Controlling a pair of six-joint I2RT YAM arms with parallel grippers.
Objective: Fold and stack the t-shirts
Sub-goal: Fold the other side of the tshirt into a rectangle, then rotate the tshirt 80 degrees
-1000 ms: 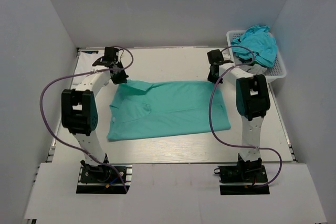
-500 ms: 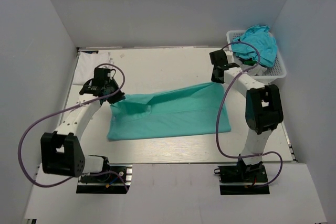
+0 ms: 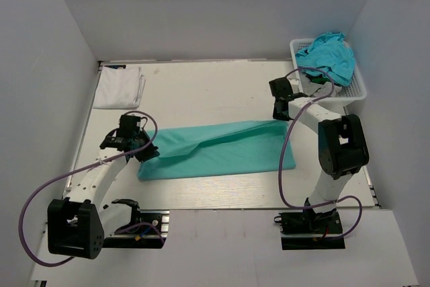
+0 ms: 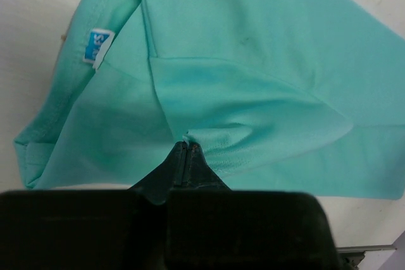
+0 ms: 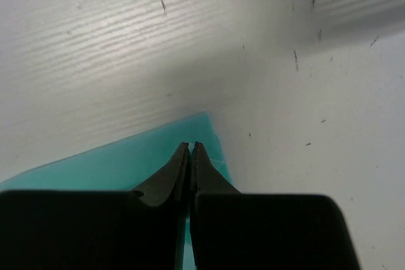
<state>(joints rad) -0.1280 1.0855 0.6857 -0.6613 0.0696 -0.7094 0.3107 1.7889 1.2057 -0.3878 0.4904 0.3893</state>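
Observation:
A mint green t-shirt [image 3: 222,152] lies across the middle of the table, its far edge lifted and drawn over toward the near side. My left gripper [image 3: 144,152] is shut on that shirt's left end, and cloth [image 4: 253,61] bunches at its closed tips [image 4: 188,144]. My right gripper [image 3: 281,113] is shut on the shirt's far right corner [image 5: 114,165], its tips [image 5: 191,147] pinching the edge. At the back left lies a folded white t-shirt [image 3: 119,87]. A turquoise-blue t-shirt [image 3: 329,55] is heaped in the basket.
The white lattice basket [image 3: 355,92] stands at the back right against the wall, close behind my right arm. Grey walls close the table in on the left, back and right. Purple cables loop from both arms.
Both grippers moved toward the near side, pulling the mint shirt's far edge over itself. The shirt now shows as a narrower band. The left arm no longer hides the white folded shirt.

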